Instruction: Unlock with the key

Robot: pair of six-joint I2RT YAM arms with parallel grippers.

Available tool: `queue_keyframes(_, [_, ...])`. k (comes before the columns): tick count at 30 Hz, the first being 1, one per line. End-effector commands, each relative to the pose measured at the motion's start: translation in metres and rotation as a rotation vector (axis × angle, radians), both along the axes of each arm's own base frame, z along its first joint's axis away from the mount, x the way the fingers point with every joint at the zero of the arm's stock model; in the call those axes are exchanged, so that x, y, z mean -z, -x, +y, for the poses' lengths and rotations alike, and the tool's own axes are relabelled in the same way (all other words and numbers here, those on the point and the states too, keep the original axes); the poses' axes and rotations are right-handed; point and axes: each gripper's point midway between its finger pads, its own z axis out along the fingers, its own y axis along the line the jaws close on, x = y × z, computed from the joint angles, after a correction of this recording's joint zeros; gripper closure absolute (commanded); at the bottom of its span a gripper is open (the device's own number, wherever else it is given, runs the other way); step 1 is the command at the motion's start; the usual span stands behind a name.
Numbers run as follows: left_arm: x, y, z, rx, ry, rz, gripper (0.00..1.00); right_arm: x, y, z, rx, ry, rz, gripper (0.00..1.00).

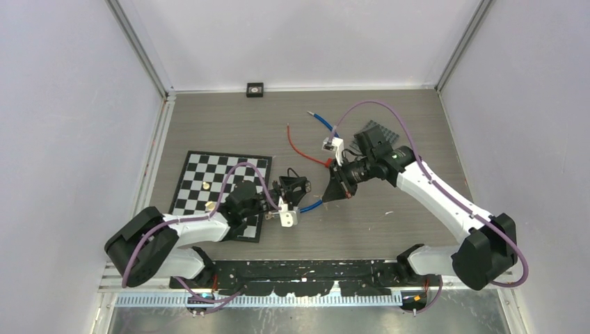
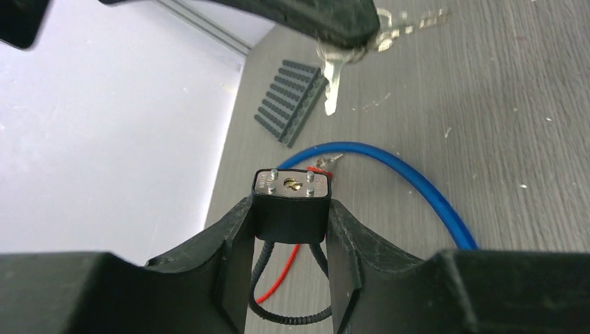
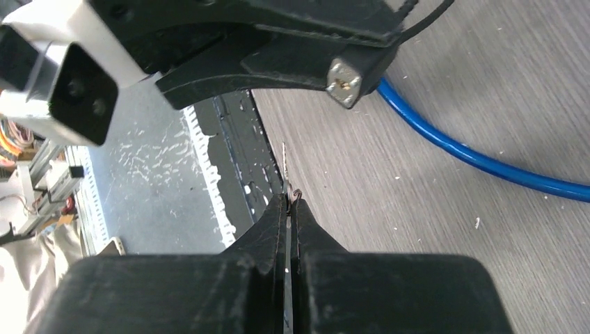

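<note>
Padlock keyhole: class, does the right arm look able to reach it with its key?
Likely yes: the left jaws hold the padlock with its keyhole facing the key pinched in the right jaws; nothing stands between them.

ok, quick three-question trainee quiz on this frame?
1. True or false: the small silver key, pinched in the right fingers, is already inside the keyhole of the black padlock.
2. What grips the padlock? A) left fingers B) right fingers C) nothing
3. What colour is the thick round cable curving past the padlock?
Key: 1 false; 2 A; 3 blue.
</note>
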Motion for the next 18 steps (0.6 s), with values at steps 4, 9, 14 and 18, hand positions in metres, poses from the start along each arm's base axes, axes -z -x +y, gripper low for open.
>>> queue_keyframes(4, [-0.041,-0.002,-0.002,0.001,0.166,-0.099,1.0,-0.002,-0.03,0.012,0.118,0.04,-0.043,1.0])
queue_keyframes(9, [-0.035,-0.006,-0.002,-0.018,0.157,-0.085,1.0,-0.005,-0.038,0.014,0.141,0.068,-0.056,0.99])
queue_keyframes(14, [-0.034,-0.011,-0.002,-0.039,0.152,-0.084,1.0,-0.012,-0.041,0.015,0.136,0.082,-0.057,1.0])
queue_keyframes(18, [-0.035,-0.013,-0.002,-0.048,0.149,-0.087,1.0,-0.014,-0.043,0.016,0.143,0.091,-0.051,1.0])
